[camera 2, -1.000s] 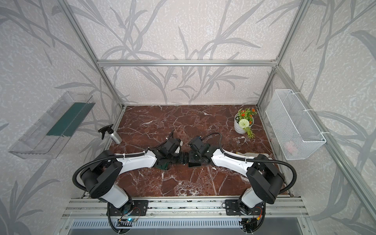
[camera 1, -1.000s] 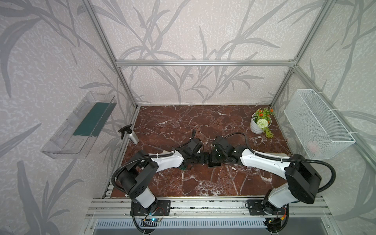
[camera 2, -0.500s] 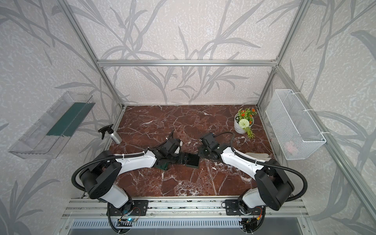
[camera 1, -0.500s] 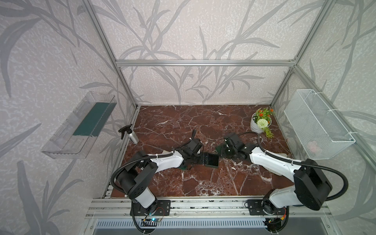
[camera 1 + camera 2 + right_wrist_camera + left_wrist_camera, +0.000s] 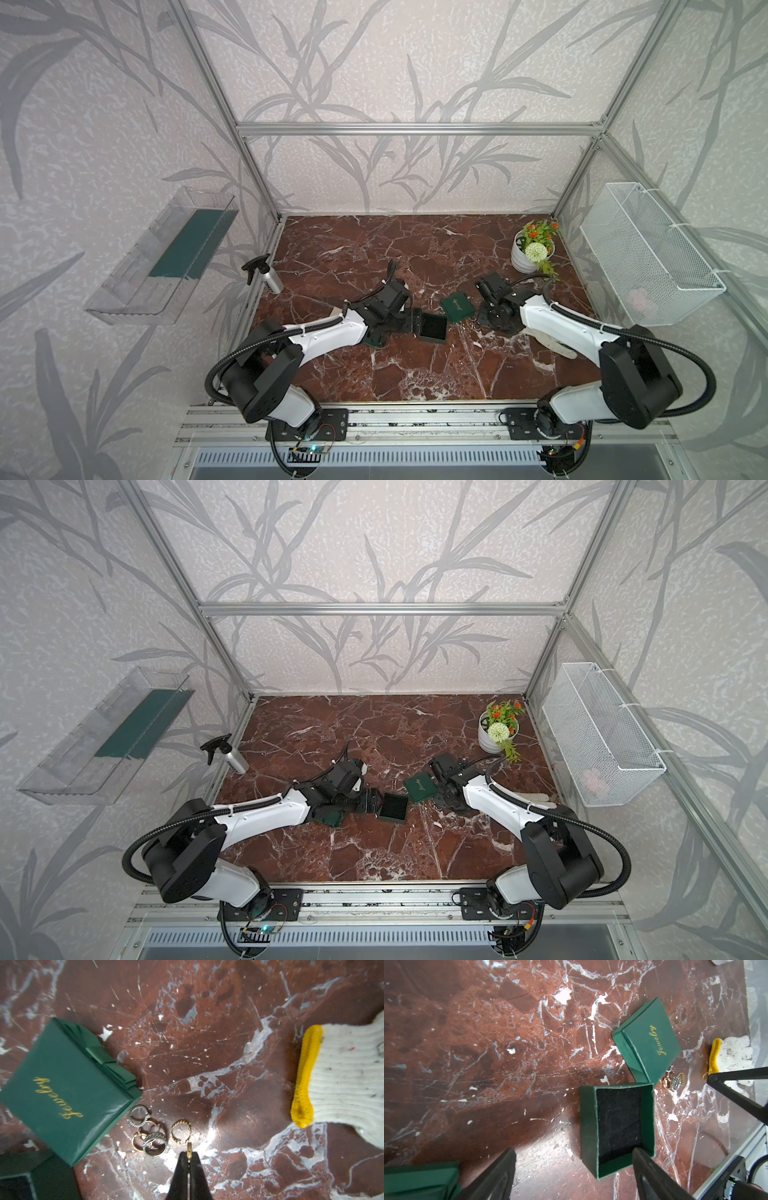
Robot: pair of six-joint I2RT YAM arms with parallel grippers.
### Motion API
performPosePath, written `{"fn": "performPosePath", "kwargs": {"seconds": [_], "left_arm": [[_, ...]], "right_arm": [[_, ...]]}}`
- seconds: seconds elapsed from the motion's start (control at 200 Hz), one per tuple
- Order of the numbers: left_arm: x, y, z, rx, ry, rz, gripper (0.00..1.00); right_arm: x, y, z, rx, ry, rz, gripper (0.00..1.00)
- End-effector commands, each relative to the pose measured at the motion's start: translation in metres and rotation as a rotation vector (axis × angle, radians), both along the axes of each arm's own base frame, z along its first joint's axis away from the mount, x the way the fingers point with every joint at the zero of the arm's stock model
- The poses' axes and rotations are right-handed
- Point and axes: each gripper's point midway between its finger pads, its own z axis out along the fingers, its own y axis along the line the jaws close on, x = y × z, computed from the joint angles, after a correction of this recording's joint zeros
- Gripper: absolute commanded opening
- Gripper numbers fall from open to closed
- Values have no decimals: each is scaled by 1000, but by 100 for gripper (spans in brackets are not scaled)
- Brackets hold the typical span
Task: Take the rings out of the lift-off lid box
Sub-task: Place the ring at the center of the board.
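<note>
**A robot test cell dressed up as a room**

I am looking into a robotics lab cell, not a real home. Bare aluminium framing (image 5: 415,129) is holding up wall panels (image 5: 415,62) that are wearing grey leaf-print wallpaper. A red marble-look surface (image 5: 374,249) is lying inside it like a stage floor. Two white-and-black arms, the left arm (image 5: 328,332) and the right arm (image 5: 557,320), are sitting bolted to a slotted metal rail (image 5: 415,419) along the front edge. Corrugated cables are looping off them, and a small circuit board (image 5: 311,449) is hanging exposed below. Homely props are lining the edges: a flower pot (image 5: 521,257), a spray bottle (image 5: 270,279), a white wire basket (image 5: 648,257) and a clear plastic shelf (image 5: 166,257).
</note>
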Motion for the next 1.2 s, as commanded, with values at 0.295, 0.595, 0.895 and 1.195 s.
{"fn": "performPosePath", "kwargs": {"seconds": [0.295,0.595,0.895,1.195], "left_arm": [[-3,5,0,-1,-5,19,85],[-4,6,-1,-2,-8,21,85],[-4,9,5,-3,-28,23,86],[-3,12,11,-2,-52,25,87]], "right_arm": [[16,15,-5,18,30,55,4],[18,18,0,28,26,73,24],[32,44,16,116,-44,247,89],[56,69,17,83,-41,476,99]]}}
